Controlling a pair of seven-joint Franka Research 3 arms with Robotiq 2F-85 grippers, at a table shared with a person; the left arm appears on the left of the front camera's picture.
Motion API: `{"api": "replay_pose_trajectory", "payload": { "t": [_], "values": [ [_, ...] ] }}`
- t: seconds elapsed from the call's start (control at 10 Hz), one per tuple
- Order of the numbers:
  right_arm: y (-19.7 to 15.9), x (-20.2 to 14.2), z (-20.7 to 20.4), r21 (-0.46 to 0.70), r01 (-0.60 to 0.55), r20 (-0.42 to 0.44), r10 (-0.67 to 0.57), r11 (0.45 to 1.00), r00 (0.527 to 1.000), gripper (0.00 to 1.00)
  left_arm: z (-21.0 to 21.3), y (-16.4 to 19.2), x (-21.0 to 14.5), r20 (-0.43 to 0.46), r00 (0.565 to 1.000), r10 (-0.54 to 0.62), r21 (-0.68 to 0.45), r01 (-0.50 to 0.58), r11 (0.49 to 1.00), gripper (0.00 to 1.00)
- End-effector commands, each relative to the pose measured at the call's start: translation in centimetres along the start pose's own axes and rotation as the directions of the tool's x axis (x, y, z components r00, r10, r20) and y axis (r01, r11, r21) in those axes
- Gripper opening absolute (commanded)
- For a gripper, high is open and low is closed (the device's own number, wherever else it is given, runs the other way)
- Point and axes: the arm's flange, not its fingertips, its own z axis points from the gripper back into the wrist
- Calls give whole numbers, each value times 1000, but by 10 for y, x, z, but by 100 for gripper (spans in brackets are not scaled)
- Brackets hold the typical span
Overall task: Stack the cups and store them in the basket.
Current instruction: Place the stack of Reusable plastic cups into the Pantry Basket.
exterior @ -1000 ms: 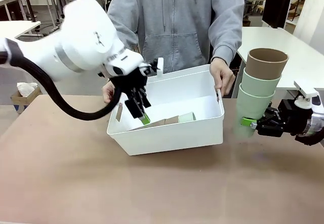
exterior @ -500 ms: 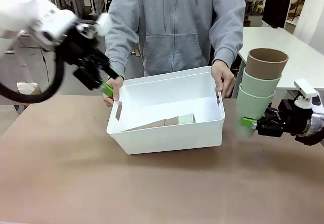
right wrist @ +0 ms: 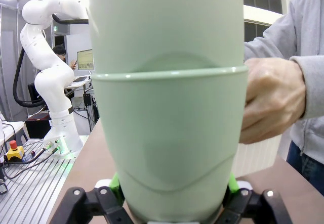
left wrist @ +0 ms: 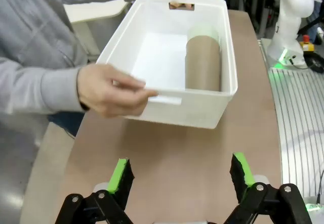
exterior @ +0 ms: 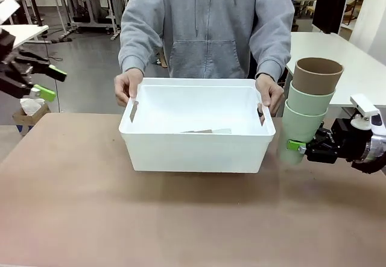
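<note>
R pincer (exterior: 298, 147) tight on cup stack (exterior: 309, 104) beside basket (exterior: 193, 152); L pincer (left wrist: 181, 172) agape.

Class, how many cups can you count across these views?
5: a three-cup stack held by the right gripper; two nested cups lying in the basket. Others may hide inside them.

Cups (exterior: 208, 131) in basket (exterior: 193, 152) mostly hidden behind near wall; stack (right wrist: 167, 107) hides most of right claw (exterior: 300, 147), top cut off.
</note>
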Motion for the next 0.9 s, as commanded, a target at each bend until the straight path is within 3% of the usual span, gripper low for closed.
{"api": "replay_pose_trajectory", "payload": {
  "t": [0.0,0.1,0.2,0.8],
  "values": [
    [0,5,0,0,-12,2,12,1000,1000,84,-5,1,-7,49,999,-16,21,15,1000,100],
    [0,5,0,0,-12,2,12,1000,1000,84,-3,-2,-10,76,997,0,23,-1,1000,94],
    [0,5,0,0,-12,2,12,1000,1000,84,4,1,-8,12,1000,7,11,-7,1000,94],
    [0,5,0,0,-12,2,12,1000,1000,84,4,1,-8,12,1000,7,11,-7,1000,94]
  ]
}}
